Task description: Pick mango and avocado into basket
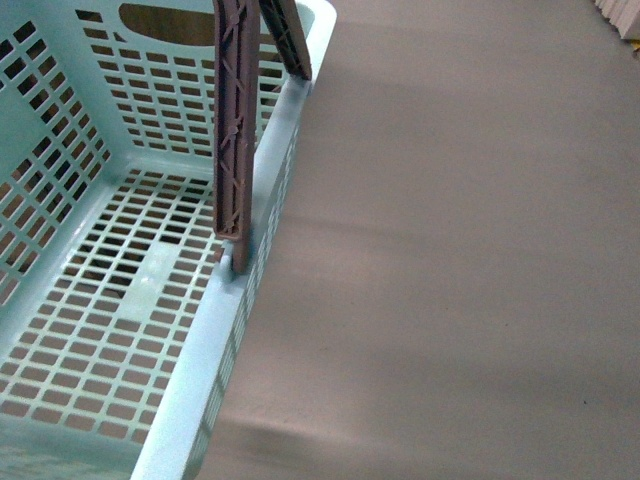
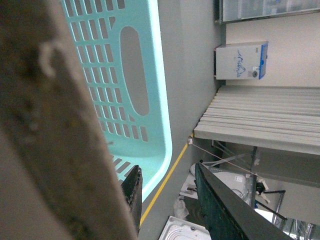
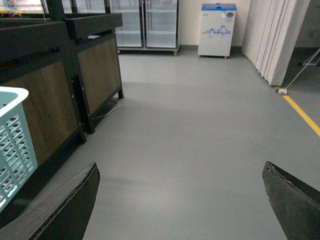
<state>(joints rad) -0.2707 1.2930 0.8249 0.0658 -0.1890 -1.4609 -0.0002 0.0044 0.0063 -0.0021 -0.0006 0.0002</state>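
Note:
The light turquoise basket (image 1: 110, 300) fills the left of the front view; the slotted floor that shows holds nothing. Its two grey-brown ribbed handles (image 1: 235, 130) stand raised over the right rim. In the left wrist view a blurred handle (image 2: 45, 125) crosses close to the camera, and my left gripper (image 2: 166, 171) is shut on it, with the basket's wall (image 2: 125, 80) beyond. My right gripper (image 3: 180, 169) hangs open over bare grey floor, nothing between its fingers; a corner of the basket (image 3: 12, 145) shows beside it. The mango and the avocado are out of view.
Dark wooden display stands (image 3: 95, 65) run along the basket's side. Glass-door fridges (image 3: 145, 22), a white chest freezer (image 3: 216, 30) and a white folding partition (image 3: 280, 35) stand further off. A yellow line (image 3: 300, 112) marks the grey floor (image 1: 470, 250).

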